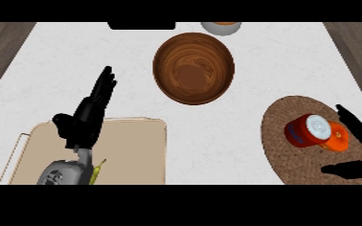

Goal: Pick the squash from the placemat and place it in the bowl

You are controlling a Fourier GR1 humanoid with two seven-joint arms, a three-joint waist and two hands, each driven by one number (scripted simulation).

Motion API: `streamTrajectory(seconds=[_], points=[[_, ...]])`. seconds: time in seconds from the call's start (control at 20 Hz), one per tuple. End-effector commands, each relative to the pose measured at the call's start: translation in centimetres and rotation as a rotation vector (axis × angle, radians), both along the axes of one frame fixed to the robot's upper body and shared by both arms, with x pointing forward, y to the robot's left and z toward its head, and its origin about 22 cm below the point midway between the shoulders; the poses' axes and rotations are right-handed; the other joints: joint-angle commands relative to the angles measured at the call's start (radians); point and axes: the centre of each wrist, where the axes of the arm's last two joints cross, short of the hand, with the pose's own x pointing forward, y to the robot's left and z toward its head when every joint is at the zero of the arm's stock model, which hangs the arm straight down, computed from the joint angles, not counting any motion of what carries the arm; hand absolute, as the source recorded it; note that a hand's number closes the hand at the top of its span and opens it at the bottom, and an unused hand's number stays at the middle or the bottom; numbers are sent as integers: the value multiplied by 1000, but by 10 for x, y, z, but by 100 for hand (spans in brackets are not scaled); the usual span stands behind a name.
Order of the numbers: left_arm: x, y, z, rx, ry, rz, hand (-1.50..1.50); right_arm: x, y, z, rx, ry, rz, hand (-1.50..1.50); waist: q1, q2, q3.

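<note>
Left hand [88,112] resting open, fingers straight, above tan cutting board [134,148] at left of white table [84,57]. Centre: wooden bowl [194,68], nothing in it, room all round. Right: woven placemat [283,139] carrying red can [308,130] touching orange squash [336,137]; squash long axis unclear. Right hand [350,115] at frame edge, thumb and fingers spread around squash, nearer by far. Bowl lies up-left of squash; can stands between, likely obstacle.

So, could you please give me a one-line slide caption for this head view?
Right hand open around the squash on the placemat, wooden bowl waiting, left hand resting open.
</note>
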Motion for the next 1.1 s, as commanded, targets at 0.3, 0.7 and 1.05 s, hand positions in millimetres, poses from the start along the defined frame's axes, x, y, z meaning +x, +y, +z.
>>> streamTrajectory(seconds=[0.3, 0.7, 1.05], points=[[-4, 10, 15, -1, -9, -11, 0, 20, 15, -13, -127, -46, 222, 150, 5, 0, 0], [9, -4, 9, 6, -7, -29, 0, 39, 105, -22, 9, -62, 786, 150, 38, -1, -1], [10, -10, 3, 2, 7, -56, 0, 55, 224, 7, 134, -127, 1445, 150, 62, 2, -1]])
